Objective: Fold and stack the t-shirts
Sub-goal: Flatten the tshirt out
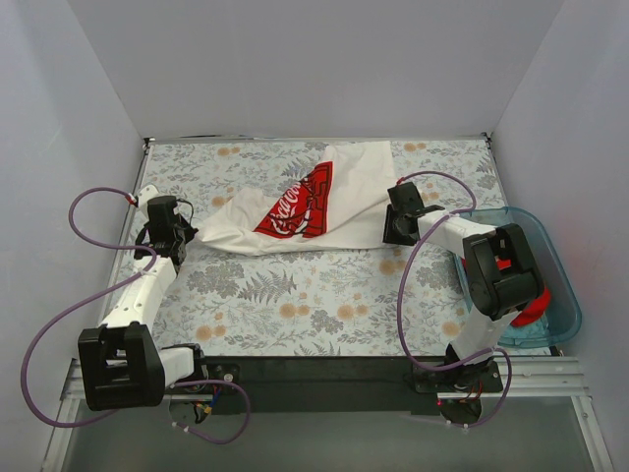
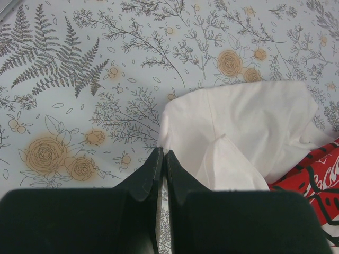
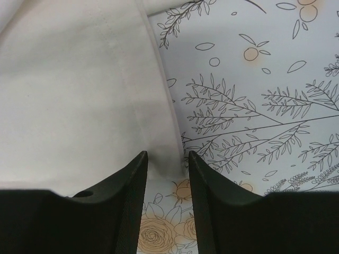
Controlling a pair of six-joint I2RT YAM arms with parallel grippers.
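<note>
— What do you have from overhead?

— I see the white t-shirt (image 1: pixel 346 187) lying crumpled on the floral table (image 1: pixel 295 295), toward 12 o'clock from its middle, with the red print (image 1: pixel 300 206) facing up. My left gripper (image 1: pixel 189 236) sits at the shirt's 9 o'clock tip. My right gripper (image 1: pixel 393 234) is at its 4 o'clock edge. The red t-shirt (image 1: pixel 536 307) lies in the blue tub (image 1: pixel 556 261) on the table's 3 o'clock side, partly hidden behind the right arm.

— And the left wrist camera?

— The left fingers (image 2: pixel 151 174) are clenched, with only a sliver between them. A white corner of the shirt runs straight into their tips from 12 o'clock, so I read that as pinching the cloth. A bit of the red print shows at 4 o'clock.

— Right wrist?

— The right fingers (image 3: pixel 130 185) stand apart, released. The shirt's stitched hem comes down from 11 o'clock and ends between the two tips, flat on the table. I can't tell whether either finger touches it.
</note>
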